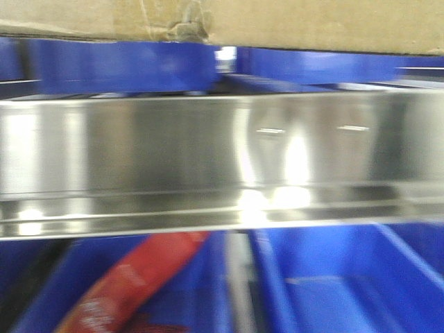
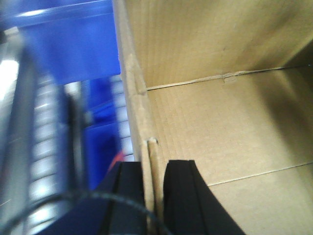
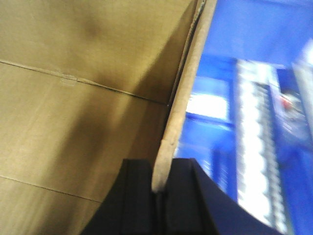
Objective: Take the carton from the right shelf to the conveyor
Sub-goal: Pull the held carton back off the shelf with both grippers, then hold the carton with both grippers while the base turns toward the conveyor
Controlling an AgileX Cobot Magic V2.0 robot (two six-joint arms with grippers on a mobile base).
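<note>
The brown cardboard carton fills the top edge of the front view, held above a steel shelf rail. In the left wrist view I look into the open carton; my left gripper is shut on its left wall, one black finger outside and one inside. In the right wrist view the carton's inside fills the left; my right gripper is shut on its right wall edge, which sticks up between the two black fingers.
A shiny steel shelf rail crosses the front view. Blue bins sit below it, one holding a red packet. More blue bins sit behind the carton. Roller tracks show beside the carton.
</note>
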